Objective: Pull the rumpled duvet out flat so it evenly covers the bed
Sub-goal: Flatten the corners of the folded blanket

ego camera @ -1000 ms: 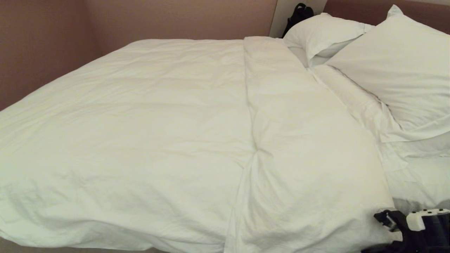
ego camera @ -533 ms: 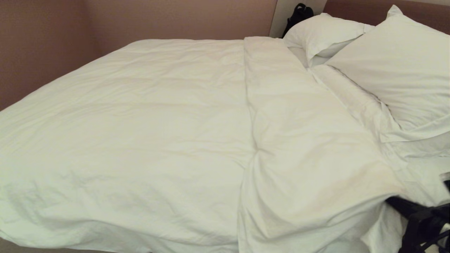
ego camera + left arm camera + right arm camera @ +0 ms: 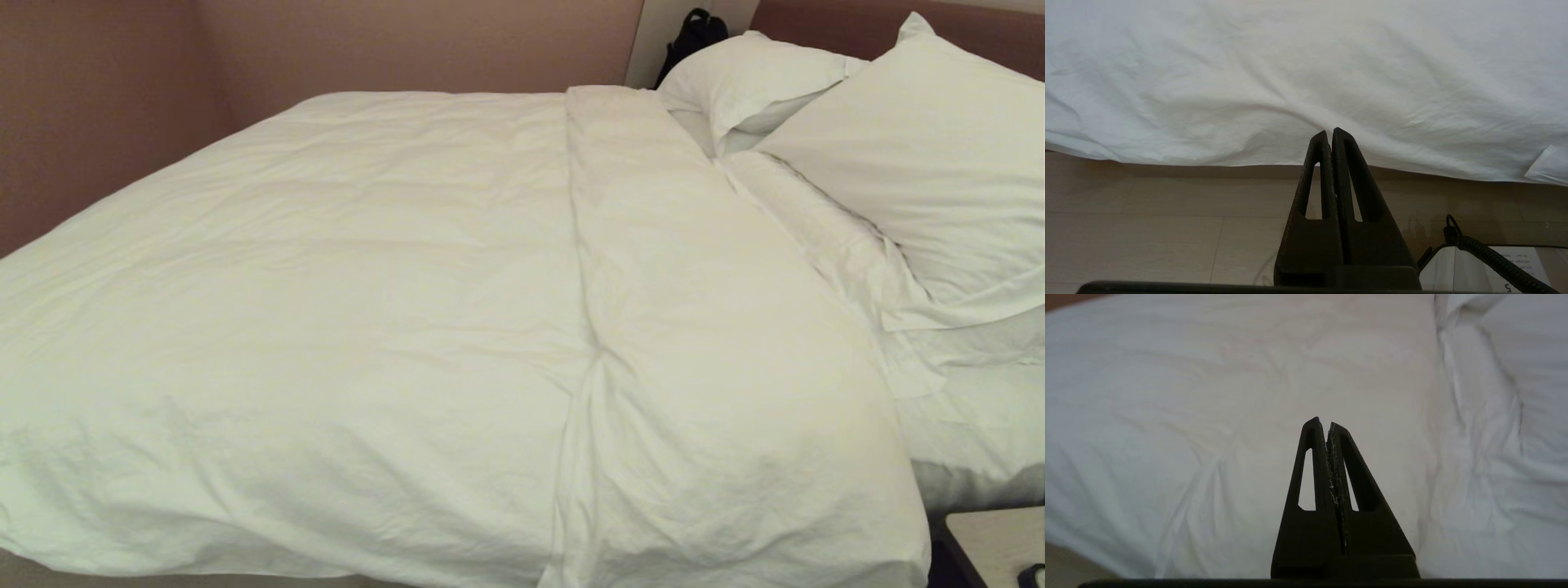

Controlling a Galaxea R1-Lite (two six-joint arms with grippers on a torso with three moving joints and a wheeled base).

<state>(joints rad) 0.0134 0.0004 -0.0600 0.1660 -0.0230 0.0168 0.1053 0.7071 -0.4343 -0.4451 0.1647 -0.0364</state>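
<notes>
Duvet (image 3: 392, 327) is spread over most of the bed (image 3: 971, 425), top band folded back near pillows (image 3: 922, 147). Task judged nearly done; creases left. Left gripper (image 3: 1329, 131) and right gripper (image 3: 1323, 421) fingers pressed together, nothing pinched.

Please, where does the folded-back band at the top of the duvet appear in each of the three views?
Head view: the folded band runs from the pillows toward the near edge, right of centre.
Left wrist view: only its corner at the right edge, beside the duvet hem above the floor.
Right wrist view: possibly the ridge; uncertain.
Shared landmark: the duvet's creased white cover.
</notes>
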